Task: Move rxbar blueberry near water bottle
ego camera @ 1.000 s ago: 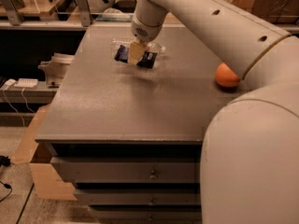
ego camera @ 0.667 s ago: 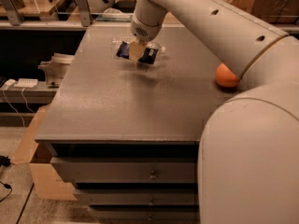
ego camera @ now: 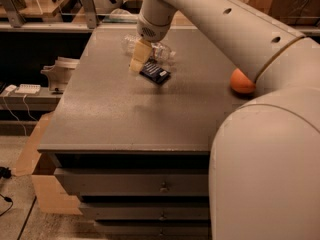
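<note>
The rxbar blueberry (ego camera: 155,73), a flat dark navy wrapper with white print, lies on the grey table top (ego camera: 125,114) toward the back. The water bottle (ego camera: 161,50), clear and crinkled, lies on its side just behind the bar, almost touching it, and is partly hidden by the arm. My gripper (ego camera: 137,63) hangs from the big beige arm and points down at the bar's left end, in front of the bottle's left part. I cannot tell whether it touches the bar.
A round orange fruit (ego camera: 242,82) sits at the table's right side, partly behind my arm. The arm's bulk (ego camera: 265,164) fills the right foreground. Drawers (ego camera: 135,186) run below the table front. Shelves and a cardboard box (ego camera: 47,194) stand to the left.
The bar now lies a little nearer the front and to the right, at an angle. My gripper has opened above the bar's left end. More of the bottle shows.
</note>
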Robot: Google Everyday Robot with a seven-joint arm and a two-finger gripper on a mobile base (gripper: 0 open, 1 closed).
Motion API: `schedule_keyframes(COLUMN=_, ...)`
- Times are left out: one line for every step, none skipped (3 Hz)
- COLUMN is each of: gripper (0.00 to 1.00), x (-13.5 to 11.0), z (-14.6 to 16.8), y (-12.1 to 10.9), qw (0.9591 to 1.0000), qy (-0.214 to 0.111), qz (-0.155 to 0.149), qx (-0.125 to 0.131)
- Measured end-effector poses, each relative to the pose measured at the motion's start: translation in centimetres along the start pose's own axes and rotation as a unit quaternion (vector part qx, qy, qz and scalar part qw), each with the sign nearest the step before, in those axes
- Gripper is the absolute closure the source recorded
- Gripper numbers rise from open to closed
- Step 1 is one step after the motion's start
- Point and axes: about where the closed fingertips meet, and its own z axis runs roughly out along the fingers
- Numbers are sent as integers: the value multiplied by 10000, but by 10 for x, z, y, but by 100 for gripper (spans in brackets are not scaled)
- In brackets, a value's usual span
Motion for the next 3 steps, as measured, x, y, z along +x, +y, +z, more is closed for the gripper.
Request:
schedule_keyframes(gripper=0, x=0, z=-1, y=0, qw=10000, qy=-45, qz=-25, qx=-19)
schedule_keyframes(gripper=0, x=13, z=-6, y=-5, qw=9996, qy=-227, qz=-134, qx=-76)
schedule_keyframes(gripper=0, x=47, z=-19, y=-18, qw=9986, qy=-423, qz=-285, qx=-150)
